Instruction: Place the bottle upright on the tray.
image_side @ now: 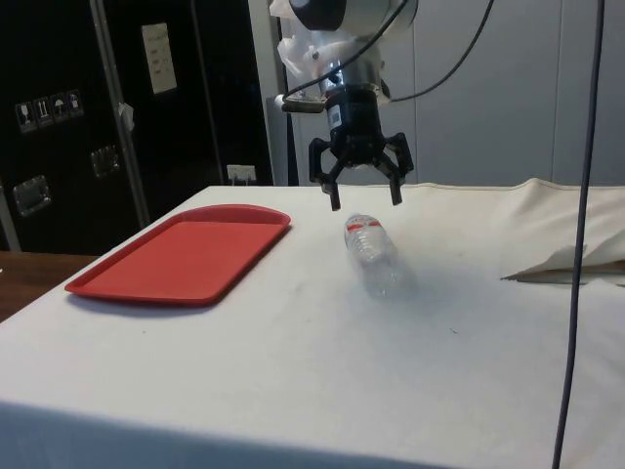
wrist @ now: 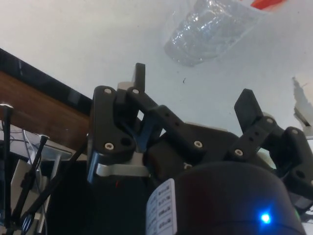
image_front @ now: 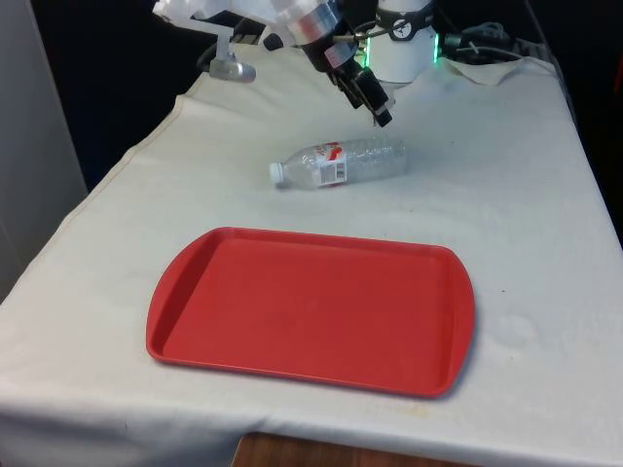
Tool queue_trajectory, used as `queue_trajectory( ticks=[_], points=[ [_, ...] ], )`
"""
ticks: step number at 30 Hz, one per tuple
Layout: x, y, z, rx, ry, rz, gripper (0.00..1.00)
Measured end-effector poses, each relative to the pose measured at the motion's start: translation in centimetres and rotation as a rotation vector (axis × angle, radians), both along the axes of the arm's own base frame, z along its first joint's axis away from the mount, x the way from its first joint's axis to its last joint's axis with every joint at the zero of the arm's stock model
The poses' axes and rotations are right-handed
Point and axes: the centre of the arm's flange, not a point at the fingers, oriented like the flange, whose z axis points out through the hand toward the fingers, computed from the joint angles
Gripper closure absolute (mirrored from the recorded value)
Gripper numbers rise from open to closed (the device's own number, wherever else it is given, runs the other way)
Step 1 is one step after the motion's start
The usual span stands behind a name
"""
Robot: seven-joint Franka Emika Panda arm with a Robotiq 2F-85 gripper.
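Currently, the bottle (image_front: pixel 339 163) lay on its side on the desk (image_front: pixel 526 195), in the upper centre of the front view, with its white cap (image_front: pixel 277 173) pointing toward that view's left. It was well apart from the red tray (image_front: pixel 311 309), which occupied the lower centre of the same frame. The gripper (image_side: pixel 364 191) hung above the bottle in the side view, near the top centre, with the jaws released and spread wide, holding nothing.

The bottle appeared to be clear thin-walled plastic and looked empty, so it was judged light, easily dented and inclined to roll on the cloth. The ribbed body was probably smooth and somewhat slippery under hard fingertips. A red-and-white label (image_front: pixel 333 167) wrapped the section next to the shoulder.

The recommended grip was across the body at or just beside the label, where the wall seemed stiffest. Moderate closing force was advised, since excess pressure would likely collapse the wall, and a grip near the base could let the bottle pivot when stood upright
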Motion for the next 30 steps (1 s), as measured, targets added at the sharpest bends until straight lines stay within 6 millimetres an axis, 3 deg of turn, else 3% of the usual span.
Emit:
queue_trajectory(
  ticks=[10,20,30],
  points=[
    [0.0,-0.2,-0.2,-0.003,0.0,0.003,0.0],
    [1.6,-2.3,-1.1,-0.019,-0.004,0.017,0.0],
    [1.6,-4.1,-1.9,-0.022,-0.015,0.042,0.0]
  ],
)
